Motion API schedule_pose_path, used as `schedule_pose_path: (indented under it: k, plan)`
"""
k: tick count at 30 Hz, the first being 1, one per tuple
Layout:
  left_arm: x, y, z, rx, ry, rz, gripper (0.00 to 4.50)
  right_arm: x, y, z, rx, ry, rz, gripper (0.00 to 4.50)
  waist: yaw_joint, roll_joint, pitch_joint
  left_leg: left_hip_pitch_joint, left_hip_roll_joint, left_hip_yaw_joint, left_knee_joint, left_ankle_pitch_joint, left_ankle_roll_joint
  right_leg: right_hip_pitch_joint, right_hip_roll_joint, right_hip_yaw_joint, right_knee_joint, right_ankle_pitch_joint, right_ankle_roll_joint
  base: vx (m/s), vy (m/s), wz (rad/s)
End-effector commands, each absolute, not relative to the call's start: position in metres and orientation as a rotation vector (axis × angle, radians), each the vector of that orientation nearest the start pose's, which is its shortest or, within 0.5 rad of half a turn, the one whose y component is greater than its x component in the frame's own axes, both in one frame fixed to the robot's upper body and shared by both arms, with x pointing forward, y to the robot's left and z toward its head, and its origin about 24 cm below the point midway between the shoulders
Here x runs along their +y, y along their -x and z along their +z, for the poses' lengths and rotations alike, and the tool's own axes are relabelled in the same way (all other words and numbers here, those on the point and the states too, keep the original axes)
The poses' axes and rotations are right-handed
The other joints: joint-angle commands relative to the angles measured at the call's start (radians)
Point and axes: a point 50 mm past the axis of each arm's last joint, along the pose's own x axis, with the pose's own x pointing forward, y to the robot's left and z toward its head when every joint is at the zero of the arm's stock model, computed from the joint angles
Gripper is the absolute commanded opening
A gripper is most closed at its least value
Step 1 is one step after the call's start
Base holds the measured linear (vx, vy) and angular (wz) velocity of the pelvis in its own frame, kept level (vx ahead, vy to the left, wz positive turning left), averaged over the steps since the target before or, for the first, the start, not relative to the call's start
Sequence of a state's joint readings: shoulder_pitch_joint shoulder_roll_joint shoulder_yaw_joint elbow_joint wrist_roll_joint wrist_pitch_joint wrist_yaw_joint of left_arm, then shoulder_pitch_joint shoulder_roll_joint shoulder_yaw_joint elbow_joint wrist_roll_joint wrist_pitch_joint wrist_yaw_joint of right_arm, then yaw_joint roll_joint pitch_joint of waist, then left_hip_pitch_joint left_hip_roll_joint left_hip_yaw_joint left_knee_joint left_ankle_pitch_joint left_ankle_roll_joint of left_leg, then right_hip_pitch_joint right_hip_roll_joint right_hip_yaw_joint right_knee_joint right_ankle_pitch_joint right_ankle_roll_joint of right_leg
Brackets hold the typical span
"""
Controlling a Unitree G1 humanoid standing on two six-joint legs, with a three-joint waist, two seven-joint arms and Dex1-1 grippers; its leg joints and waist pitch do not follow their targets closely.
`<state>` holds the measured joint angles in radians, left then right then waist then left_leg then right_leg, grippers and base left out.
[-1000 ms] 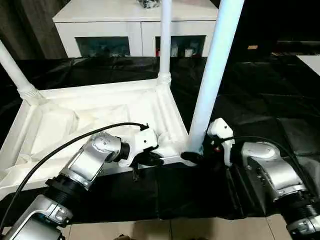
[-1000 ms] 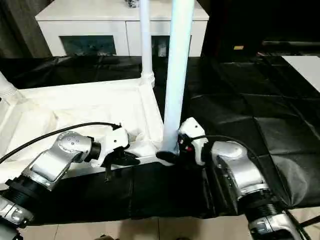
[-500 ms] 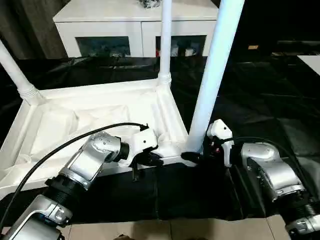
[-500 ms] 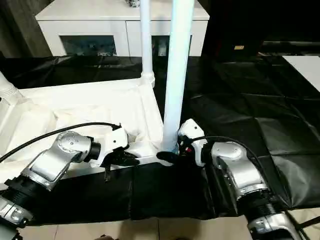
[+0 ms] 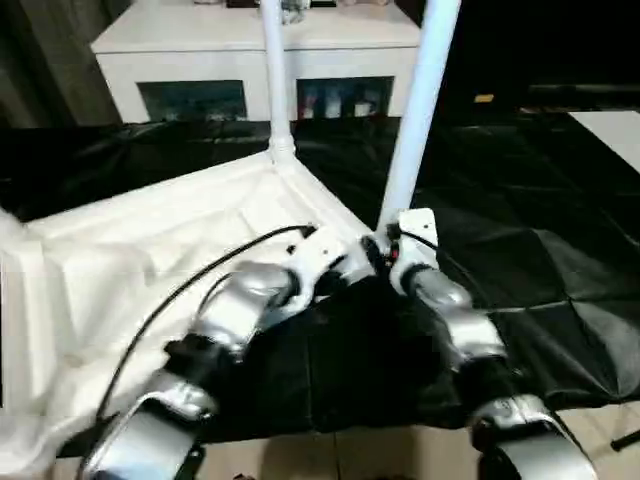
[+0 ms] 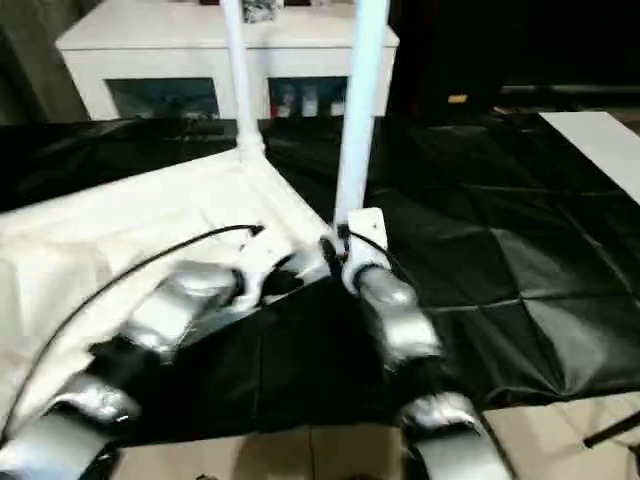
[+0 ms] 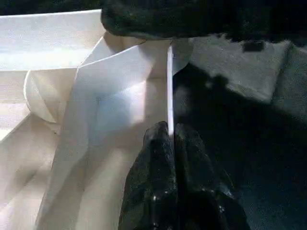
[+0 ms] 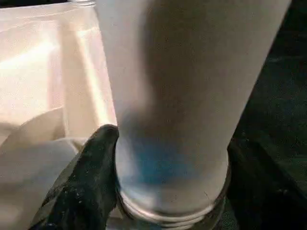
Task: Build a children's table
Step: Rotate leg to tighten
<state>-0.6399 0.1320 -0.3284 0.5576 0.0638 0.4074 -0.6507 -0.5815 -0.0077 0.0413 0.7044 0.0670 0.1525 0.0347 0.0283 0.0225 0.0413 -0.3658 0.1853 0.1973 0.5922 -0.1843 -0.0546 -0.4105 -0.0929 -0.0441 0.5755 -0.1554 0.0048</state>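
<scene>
The children's table lies upside down on black cloth, its white tabletop [image 5: 150, 250] ribbed side up. Two white legs stand in corner sockets: a near leg [image 5: 410, 130] and a far leg [image 5: 272, 80]. My left gripper [image 5: 347, 266] is at the near right corner, shut on the tabletop's thin rim [image 7: 170, 81], which runs between its black fingers [image 7: 158, 158]. My right gripper [image 5: 385, 250] is closed around the near leg's base [image 8: 177, 96], one black finger [image 8: 98, 158] pressed against its side. Both silver forearms reach forward to that corner.
A white glass-doored cabinet [image 5: 250, 60] stands behind the table. Black cloth [image 5: 520, 250] covers the floor to the right and front, with pale tiles [image 5: 380, 450] at its near edge. A white slab [image 5: 612, 125] shows at the far right.
Both arms have stretched forward, carrying the held corner away from me. The tabletop has swung round with its legs. The view has also shifted a little.
</scene>
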Motion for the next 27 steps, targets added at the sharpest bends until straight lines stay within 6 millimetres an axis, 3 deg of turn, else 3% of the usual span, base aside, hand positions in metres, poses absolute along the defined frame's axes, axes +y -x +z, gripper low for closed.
schedule_pose_path:
  k: [1, 2, 3, 4, 6, 7, 10, 11, 13, 14, 15, 16, 18, 21, 22, 24, 25, 27]
  plan:
    - [0.064, -0.336, 0.048, 0.462, -0.364, -0.879, 0.0, -0.091, -0.338, 0.013, 0.368, -0.004, 0.253, 2.72, -0.006, -0.002, -0.052, 0.025, 0.024, -0.027, -0.083, -0.462, -0.018, 0.016, -0.039, 0.015, -0.097, -0.514, -0.105, 0.0, 0.0, 0.0]
    - [0.064, -0.336, 0.047, 0.466, -0.366, -0.881, 0.0, -0.09, -0.338, 0.017, 0.336, 0.007, 0.282, 2.72, -0.005, -0.002, -0.052, 0.024, 0.025, -0.028, -0.084, -0.459, -0.016, 0.017, -0.039, 0.015, -0.096, -0.508, -0.105, 0.0, 0.0, 0.0]
    - [0.065, -0.336, 0.047, 0.47, -0.368, -0.881, 0.0, -0.088, -0.339, 0.021, 0.299, 0.031, 0.31, 3.28, -0.005, 0.0, -0.051, 0.021, 0.025, -0.028, -0.086, -0.456, -0.015, 0.019, -0.039, 0.015, -0.095, -0.5, -0.105, 0.0, 0.0, 0.0]
    - [0.068, -0.335, 0.046, 0.478, -0.368, -0.883, 0.0, -0.088, -0.339, 0.025, 0.268, 0.045, 0.339, 3.28, -0.006, 0.006, -0.052, 0.019, 0.026, -0.027, -0.087, -0.448, -0.015, 0.021, -0.036, 0.016, -0.093, -0.467, -0.112, 0.0, 0.0, 0.0]
    - [0.074, -0.333, 0.044, 0.484, -0.384, -0.898, 0.0, -0.099, -0.341, 0.034, 0.24, 0.048, 0.342, 3.59, -0.003, 0.003, -0.053, 0.015, 0.026, -0.025, -0.088, -0.43, -0.005, 0.025, -0.035, 0.019, -0.089, -0.433, -0.123, 0.0, 0.0, 0.0]
    - [0.075, -0.332, 0.043, 0.485, -0.387, -0.91, 0.0, -0.101, -0.341, 0.037, 0.231, 0.053, 0.369, 3.59, -0.003, 0.007, -0.054, 0.011, 0.027, -0.026, -0.089, -0.416, -0.002, 0.029, -0.037, 0.02, -0.083, -0.416, -0.134, 0.0, 0.0, 0.0]
    - [0.08, -0.33, 0.043, 0.487, -0.398, -0.944, 0.0, -0.11, -0.34, 0.047, 0.211, 0.059, 0.447, 3.7, -0.002, 0.005, -0.055, 0.008, 0.028, -0.023, -0.087, -0.384, 0.01, 0.034, -0.037, 0.021, -0.08, -0.375, -0.153, 0.0, 0.0, 0.0]
    - [0.082, -0.328, 0.042, 0.489, -0.406, -0.964, 0.0, -0.116, -0.337, 0.051, 0.207, 0.068, 0.505, 3.7, -0.001, 0.012, -0.055, 0.009, 0.028, -0.023, -0.087, -0.381, 0.014, 0.037, -0.036, 0.022, -0.079, -0.368, -0.155, 0.0, 0.0, 0.0]
    - [0.089, -0.324, 0.042, 0.504, -0.422, -1.015, 0.0, -0.13, -0.327, 0.058, 0.218, 0.084, 0.679, 3.7, 0.005, 0.005, -0.058, 0.007, 0.032, -0.022, -0.085, -0.352, 0.031, 0.045, -0.036, 0.023, -0.073, -0.31, -0.167, 0.0, 0.0, 0.0]
    - [0.091, -0.32, 0.042, 0.506, -0.429, -1.073, 0.0, -0.133, -0.316, 0.058, 0.241, 0.104, 0.824, 3.7, 0.006, 0.014, -0.058, 0.008, 0.033, -0.018, -0.082, -0.333, 0.039, 0.041, -0.036, 0.026, -0.069, -0.266, -0.187, 0.0, 0.0, 0.0]
    - [0.092, -0.318, 0.042, 0.511, -0.431, -1.089, 0.0, -0.134, -0.313, 0.059, 0.242, 0.112, 0.865, 3.7, 0.006, 0.011, -0.059, 0.003, 0.035, -0.02, -0.081, -0.32, 0.049, 0.05, -0.037, 0.024, -0.065, -0.239, -0.199, 0.0, 0.0, 0.0]
    - [0.094, -0.315, 0.043, 0.511, -0.443, -1.138, 0.0, -0.138, -0.307, 0.06, 0.255, 0.109, 0.924, 3.7, 0.006, 0.012, -0.058, 0.001, 0.035, -0.019, -0.081, -0.311, 0.056, 0.05, -0.04, 0.024, -0.065, -0.238, -0.205, 0.0, 0.0, 0.0]
    - [0.095, -0.311, 0.043, 0.507, -0.453, -1.184, 0.0, -0.141, -0.305, 0.06, 0.27, 0.099, 0.947, 3.7, 0.006, 0.007, -0.063, 0.003, 0.035, -0.016, -0.076, -0.275, 0.061, 0.049, -0.039, 0.023, -0.061, -0.21, -0.226, 0.0, 0.0, 0.0]
    - [0.098, -0.298, 0.046, 0.508, -0.441, -1.335, 0.0, -0.146, -0.3, 0.056, 0.29, 0.17, 1.011, 3.7, 0.006, 0.01, -0.061, 0.001, 0.039, -0.017, -0.078, -0.25, 0.057, 0.051, -0.041, 0.02, -0.054, -0.194, -0.251, 0.0, 0.0, 0.0]
    - [0.101, -0.291, 0.048, 0.524, -0.426, -1.401, 0.0, -0.147, -0.299, 0.055, 0.299, 0.176, 1.032, 3.7, 0.008, 0.011, -0.062, 0.008, 0.04, -0.015, -0.077, -0.263, 0.052, 0.046, -0.039, 0.021, -0.056, -0.204, -0.255, 0.0, 0.0, 0.0]
    - [0.102, -0.288, 0.049, 0.535, -0.418, -1.425, 0.0, -0.147, -0.298, 0.056, 0.307, 0.167, 1.047, 3.7, 0.008, 0.014, -0.06, 0.009, 0.042, -0.015, -0.08, -0.268, 0.047, 0.045, -0.038, 0.022, -0.054, -0.204, -0.262, 0.0, 0.0, 0.0]
    - [0.102, -0.288, 0.05, 0.535, -0.419, -1.427, 0.0, -0.148, -0.298, 0.056, 0.31, 0.164, 1.051, 3.7, 0.013, 0.017, -0.059, 0.019, 0.043, -0.011, -0.079, -0.285, 0.04, 0.037, -0.035, 0.023, -0.057, -0.211, -0.262, 0.0, 0.0, 0.0]
    - [0.104, -0.288, 0.05, 0.543, -0.426, -1.429, 0.0, -0.147, -0.298, 0.054, 0.324, 0.176, 1.058, 3.7, 0.021, 0.014, -0.055, 0.02, 0.045, -0.01, -0.081, -0.305, 0.027, 0.037, -0.035, 0.025, -0.057, -0.226, -0.258, 0.0, 0.0, 0.0]
